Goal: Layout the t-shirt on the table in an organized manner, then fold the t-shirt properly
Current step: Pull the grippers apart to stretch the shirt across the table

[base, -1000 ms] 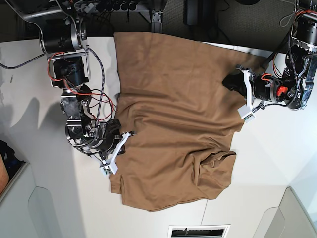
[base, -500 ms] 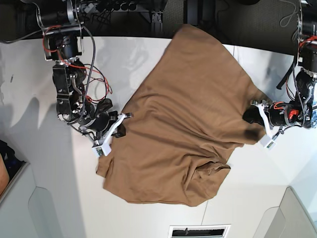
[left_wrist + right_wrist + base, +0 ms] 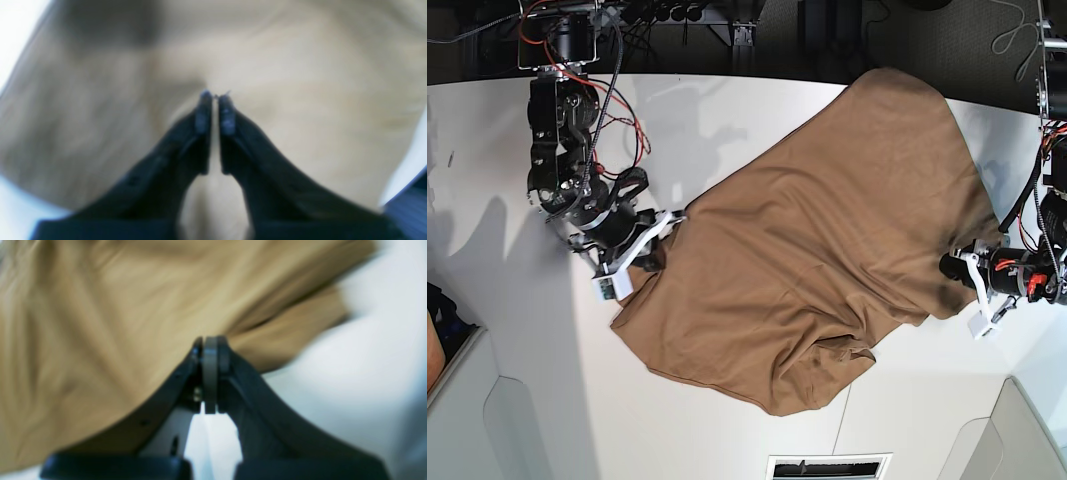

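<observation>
This looks like a robotics lab or test bench rather than a home. A wide white tabletop (image 3: 757, 120) built from joined panels carries two bare-frame robot arms, the right arm (image 3: 562, 150) trailing exposed red and black wiring and the left arm (image 3: 1037, 270) at the opposite edge. Behind the tabletop's far edge stands a dark metal frame (image 3: 677, 15) with cables against grey flooring, and light moulded panels (image 3: 517, 420) border the near corners.

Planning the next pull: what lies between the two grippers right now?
In the base view only the t-shirt spans from the right gripper to the left gripper, rumpled, lying diagonally on the table. Nothing else shows there.
</observation>
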